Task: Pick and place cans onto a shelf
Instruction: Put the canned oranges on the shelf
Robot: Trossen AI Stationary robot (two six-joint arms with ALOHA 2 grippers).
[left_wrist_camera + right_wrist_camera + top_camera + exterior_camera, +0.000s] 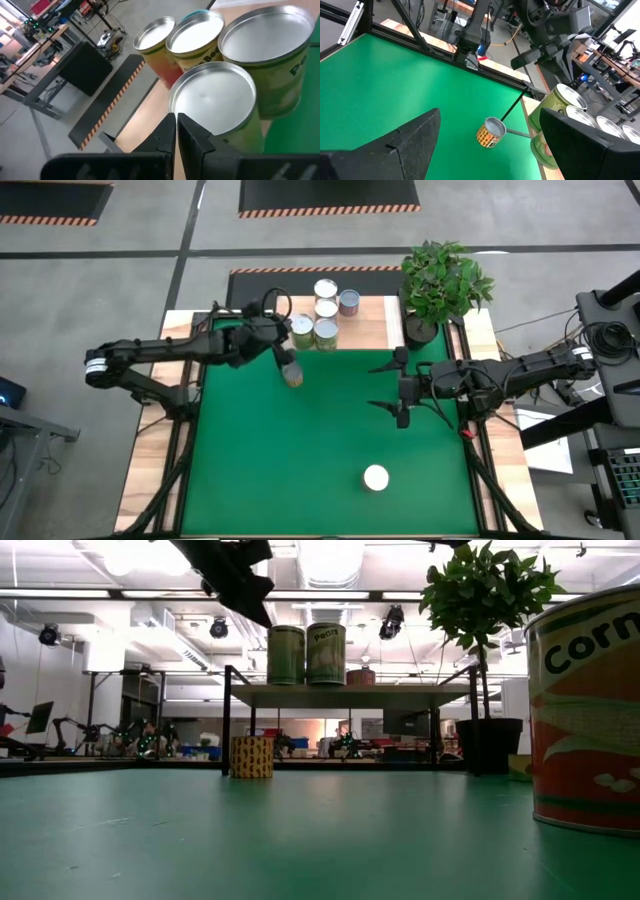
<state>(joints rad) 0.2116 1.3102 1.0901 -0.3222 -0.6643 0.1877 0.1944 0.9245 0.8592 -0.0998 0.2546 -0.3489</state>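
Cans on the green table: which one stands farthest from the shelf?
The white-topped can alone near the table's front edge. The yellow can stands right by the shelf, just beyond the shut left gripper.

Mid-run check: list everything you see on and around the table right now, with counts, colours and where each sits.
cans on the shelf: five, silvery tops, green, pale and reddish sides, clustered on the light-wood shelf at the table's far edge
yellow can: one, upright on the mat just in front of the shelf
corn can: one, white top, orange-red label, alone near the front of the mat
mat: one, green, covering the table
potted plant: one, green leaves, dark pot, beside the shelf's right end
left gripper: shut, empty, above the shelf's front edge
right gripper: open, empty, over the mat's right side
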